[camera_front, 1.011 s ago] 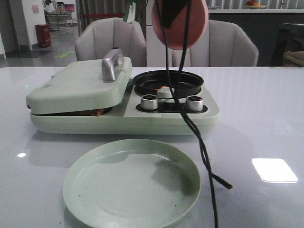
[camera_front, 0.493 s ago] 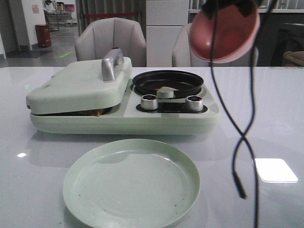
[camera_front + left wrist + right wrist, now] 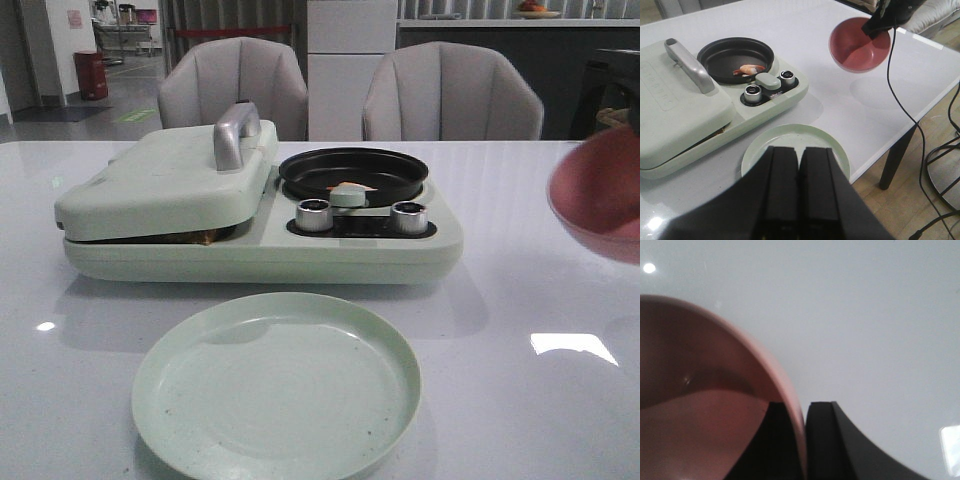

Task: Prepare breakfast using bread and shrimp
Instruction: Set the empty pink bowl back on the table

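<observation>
The shrimp [image 3: 349, 186] [image 3: 749, 69] lies in the black round pan [image 3: 353, 170] of the pale green cooker [image 3: 250, 255]. The bread is almost wholly hidden under the cooker's closed lid [image 3: 165, 180]; only a brown edge [image 3: 206, 237] peeks from the gap. My right gripper [image 3: 805, 407] is shut on the rim of a pink bowl [image 3: 600, 195] [image 3: 860, 44] [image 3: 700, 390], held above the table to the right of the cooker. My left gripper [image 3: 801, 150] hovers high up, short of the green plate, shut and holding nothing.
An empty green plate [image 3: 277, 385] [image 3: 825, 141] sits in front of the cooker near the table's front edge. Two knobs [image 3: 314, 212] and a lid handle [image 3: 236, 133] stick up from the cooker. Two chairs [image 3: 452, 90] stand behind the table.
The right gripper has carried the pink bowl from above the pan to the right and downward. Its hanging cables have left the front view. Shrimp now shows clearly in the pan.
</observation>
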Controlling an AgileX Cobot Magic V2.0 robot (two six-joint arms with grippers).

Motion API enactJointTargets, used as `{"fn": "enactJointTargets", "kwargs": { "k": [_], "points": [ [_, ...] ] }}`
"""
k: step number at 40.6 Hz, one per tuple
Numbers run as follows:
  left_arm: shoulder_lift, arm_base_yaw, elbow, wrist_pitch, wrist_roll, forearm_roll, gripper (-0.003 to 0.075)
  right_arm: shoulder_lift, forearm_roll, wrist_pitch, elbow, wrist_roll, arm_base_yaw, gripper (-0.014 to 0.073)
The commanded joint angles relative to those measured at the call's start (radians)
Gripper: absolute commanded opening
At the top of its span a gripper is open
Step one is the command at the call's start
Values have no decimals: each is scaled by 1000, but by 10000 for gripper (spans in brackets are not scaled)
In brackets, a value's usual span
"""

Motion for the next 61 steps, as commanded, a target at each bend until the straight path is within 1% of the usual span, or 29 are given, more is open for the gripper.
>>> {"fn": "enactJointTargets", "kwargs": {
  "k": [1, 5, 7, 11, 13, 22, 24, 28, 31, 34, 36, 40, 44, 49, 54, 61],
  "points": [
    [4, -8, -26, -60, 2, -37, 102, -45, 191, -117, 30, -140, -61, 45],
    [4, -8, -26, -60, 2, -37, 101, -30, 365, -127, 44, -304, -100, 45],
    [4, -8, -26, -60, 2, -37, 101, -16, 429, -127, 44, -376, -109, 45],
    [4, -8, -26, -60, 2, -37, 102, 19, 517, -124, 44, -476, -114, 45],
    [4, -8, -26, -60, 2, -37, 101, 37, 538, -124, 44, -493, -114, 45],
    [4, -8, -26, -56, 2, -37, 101, 83, 543, -146, 44, -494, -114, 48],
    [4, -8, -26, -53, 2, -37, 101, 83, 543, -148, 44, -494, -114, 65],
    [4, -8, -26, -53, 2, -37, 101, 83, 543, -148, 44, -494, -114, 185],
    [4, -8, -26, -53, 2, -37, 102, 83, 539, -150, 44, -494, -114, 306],
    [4, -8, -26, -53, 2, -37, 101, 83, 530, -152, 44, -494, -114, 384],
    [4, -8, -26, -53, 2, -37, 101, 82, 525, -151, 40, -494, -114, 409],
    [4, -8, -26, -53, 2, -37, 101, 68, 520, -109, 8, -494, -114, 412],
    [4, -8, -26, -53, 2, -37, 101, 25, 518, -15, -42, -509, -112, 412],
    [4, -8, -26, -53, 2, -37, 101, -78, 517, 120, -104, -533, -84, 412],
    [4, -8, -26, -53, 2, -37, 102, -223, 517, 183, -114, -593, -3, 412],
    [4, -8, -26, -53, 2, -37, 101, -420, 523, 253, -112, -598, 127, 412]
  ]
}}
